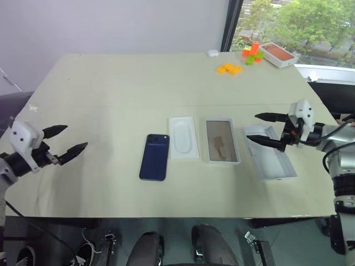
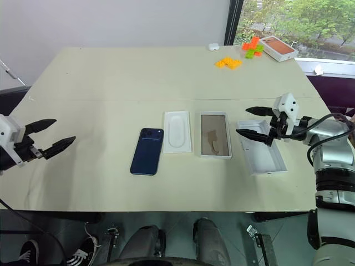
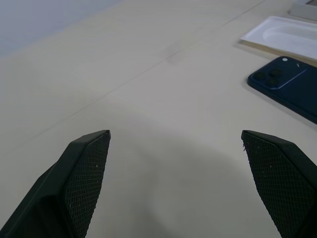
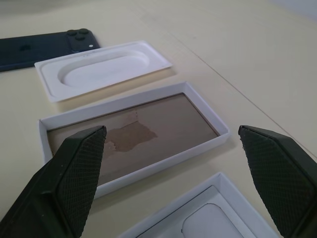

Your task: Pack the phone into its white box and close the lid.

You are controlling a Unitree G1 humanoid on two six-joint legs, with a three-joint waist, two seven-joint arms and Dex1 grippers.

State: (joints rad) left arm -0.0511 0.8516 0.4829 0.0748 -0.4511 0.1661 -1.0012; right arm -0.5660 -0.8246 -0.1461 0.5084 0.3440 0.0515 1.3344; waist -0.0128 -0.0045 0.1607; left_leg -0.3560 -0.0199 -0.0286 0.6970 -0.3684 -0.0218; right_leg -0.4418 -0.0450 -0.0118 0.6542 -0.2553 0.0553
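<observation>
The dark blue phone (image 1: 155,157) lies back-up on the table (image 1: 111,83), its camera cluster at the far corner. To its right lie a thin white insert (image 1: 183,137), then the white box (image 1: 222,141) with its brown floor showing, then the lid (image 1: 270,152), open side up and white inside. My right gripper (image 1: 252,127) hovers open over the lid's far-left end, pointing left toward the box (image 4: 133,136). My left gripper (image 1: 76,137) hangs open at the table's left side, well left of the phone (image 3: 290,87), with nothing between its fingers.
At the far right of the table lie orange blocks (image 1: 229,68), orange and green blocks (image 1: 253,54), a white box with an orange-red top (image 1: 279,54) and a small white case (image 1: 213,53). A window stands behind them.
</observation>
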